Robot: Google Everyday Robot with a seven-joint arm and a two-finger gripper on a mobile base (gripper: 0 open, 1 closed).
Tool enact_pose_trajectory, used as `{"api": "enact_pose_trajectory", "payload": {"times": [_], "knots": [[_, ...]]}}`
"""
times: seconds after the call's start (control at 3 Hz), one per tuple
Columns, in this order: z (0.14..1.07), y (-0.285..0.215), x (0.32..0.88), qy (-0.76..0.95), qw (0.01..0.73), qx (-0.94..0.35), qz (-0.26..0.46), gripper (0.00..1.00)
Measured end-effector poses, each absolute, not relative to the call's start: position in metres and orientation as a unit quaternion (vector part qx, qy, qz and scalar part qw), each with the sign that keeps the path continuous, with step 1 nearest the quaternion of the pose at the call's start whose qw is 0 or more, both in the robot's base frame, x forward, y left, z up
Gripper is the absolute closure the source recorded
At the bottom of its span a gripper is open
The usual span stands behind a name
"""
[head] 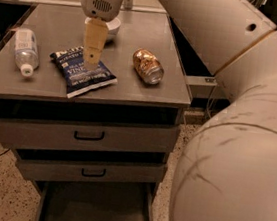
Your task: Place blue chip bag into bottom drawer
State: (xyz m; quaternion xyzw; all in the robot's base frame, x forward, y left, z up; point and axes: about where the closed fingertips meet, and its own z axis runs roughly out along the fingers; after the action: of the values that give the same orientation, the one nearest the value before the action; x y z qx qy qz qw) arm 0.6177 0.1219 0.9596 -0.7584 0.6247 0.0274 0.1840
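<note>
The blue chip bag (81,73) lies flat on the gray cabinet top (131,89), left of centre, near its front edge. My gripper (92,56) hangs from the arm above the bag's upper middle, its tan fingers (95,39) pointing down at it. The bottom drawer (96,210) stands pulled out at the foot of the cabinet, its flat floor showing between thin side rails.
A gold can (148,66) lies on its side right of the bag. A plastic water bottle (25,50) lies at the left. A white bowl (108,26) sits behind the gripper. Two upper drawers (87,135) with black handles are shut. My arm (238,119) fills the right side.
</note>
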Motion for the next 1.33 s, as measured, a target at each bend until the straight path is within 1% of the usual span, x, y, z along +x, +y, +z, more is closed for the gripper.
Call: {"api": "enact_pose_trajectory", "payload": {"times": [0.67, 1.33], "knots": [[0.926, 0.137, 0.637, 0.623, 0.172, -0.761, 0.061, 0.0], [0.906, 0.154, 0.661, 0.611, 0.171, -0.769, 0.078, 0.0]]}}
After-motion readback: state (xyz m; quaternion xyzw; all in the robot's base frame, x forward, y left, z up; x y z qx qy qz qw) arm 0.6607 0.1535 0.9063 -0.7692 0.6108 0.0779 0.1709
